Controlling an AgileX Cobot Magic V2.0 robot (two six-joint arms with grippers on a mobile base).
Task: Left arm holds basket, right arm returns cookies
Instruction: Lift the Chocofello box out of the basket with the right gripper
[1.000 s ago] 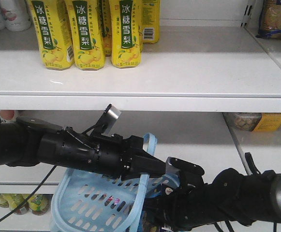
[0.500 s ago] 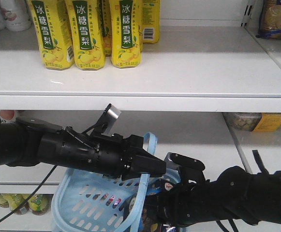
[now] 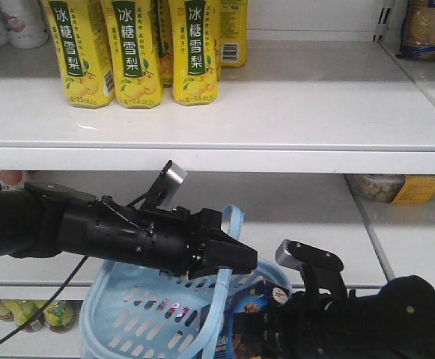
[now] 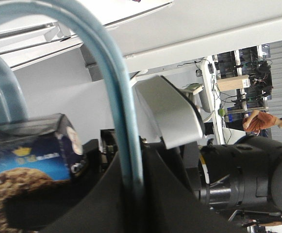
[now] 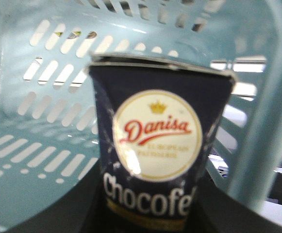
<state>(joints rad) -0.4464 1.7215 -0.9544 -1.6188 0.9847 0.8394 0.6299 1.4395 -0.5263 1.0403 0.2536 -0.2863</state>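
Cookies (image 5: 157,141) stand upright, clamped in the right gripper (image 5: 148,224), low inside the basket (image 3: 120,307) by its right rim. Left gripper (image 3: 232,258) pinches the handle (image 3: 236,218) alongside. The shelf (image 3: 314,105) sits above, so I'd lift first.

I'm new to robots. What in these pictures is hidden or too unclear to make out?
1. The right arm's fingers: only a dark blur at the right wrist view's lower edge, so their grip on the cookies is unclear.
2. The cookies' lower part: cut off by that same edge.
3. The basket: its lower part is cut off by the front view's bottom edge.
4. An item at the shelf's far left, front view: mostly hidden behind the left arm.
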